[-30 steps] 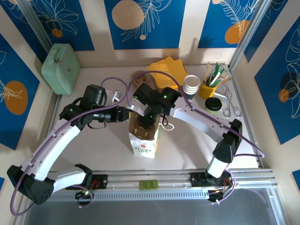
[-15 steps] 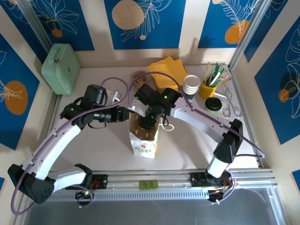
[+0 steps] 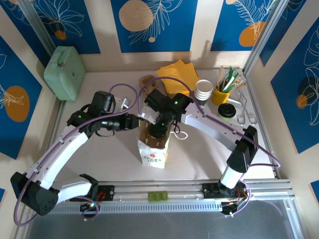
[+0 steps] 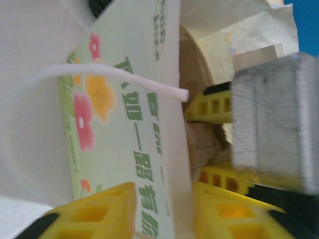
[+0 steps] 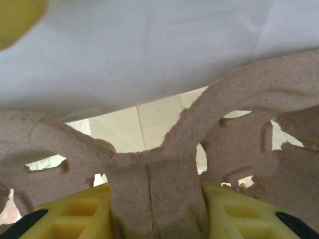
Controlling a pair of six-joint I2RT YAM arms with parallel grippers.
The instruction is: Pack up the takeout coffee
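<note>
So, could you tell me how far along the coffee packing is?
Done: the paper bag stands open. In hand: the left pincer stands part open astride its rim while the right pincer holds the pulp cup carrier in its mouth. Left: the takeout coffee sits on the table, not yet bagged.

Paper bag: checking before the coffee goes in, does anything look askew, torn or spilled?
Nothing spilled or clearly torn. The pulp carrier, pinched by the right claw in the paper bag mouth, has ragged cutout edges, likely just moulded pulp. The takeout coffee stands upright, lidded.
</note>
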